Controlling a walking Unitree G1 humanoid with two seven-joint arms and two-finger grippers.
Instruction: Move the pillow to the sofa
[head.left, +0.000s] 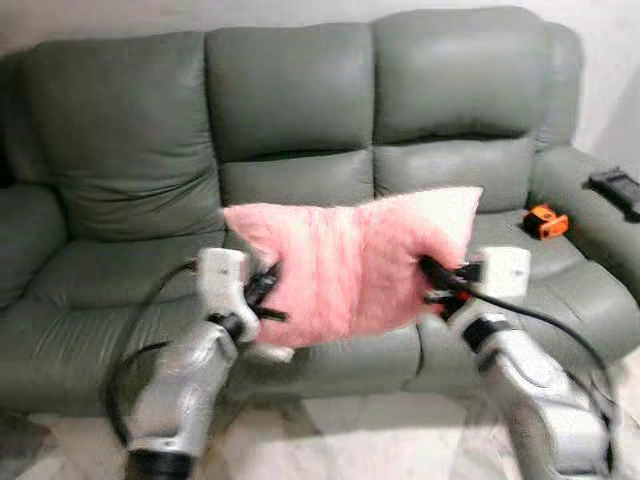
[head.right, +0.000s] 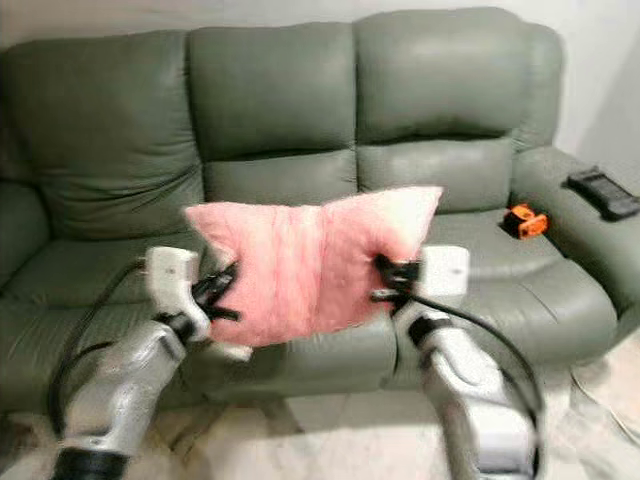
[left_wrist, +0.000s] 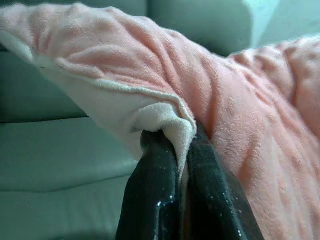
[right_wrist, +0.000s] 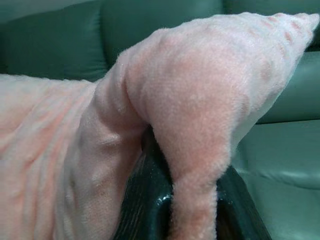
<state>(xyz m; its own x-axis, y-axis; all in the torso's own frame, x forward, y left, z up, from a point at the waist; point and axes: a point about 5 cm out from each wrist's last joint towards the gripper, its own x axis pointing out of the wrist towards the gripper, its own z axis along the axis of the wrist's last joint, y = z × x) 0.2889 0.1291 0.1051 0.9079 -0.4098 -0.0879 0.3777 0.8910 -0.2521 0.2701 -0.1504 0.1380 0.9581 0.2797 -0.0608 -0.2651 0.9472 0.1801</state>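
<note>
The fuzzy pink rectangular pillow hangs in the air in front of the grey-green leather three-seat sofa, level with the front edge of its middle seat cushion. The left gripper has its jaws clenched on the pillow's edge at 9 o'clock, a fold of white backing pinched between the black fingers. The right gripper grips the opposite edge at 3 o'clock, jaws clamped over bunched plush. At 2 o'clock from the pillow, a small orange-and-black object lies on the right seat; a flat black device rests on the right armrest.
</note>
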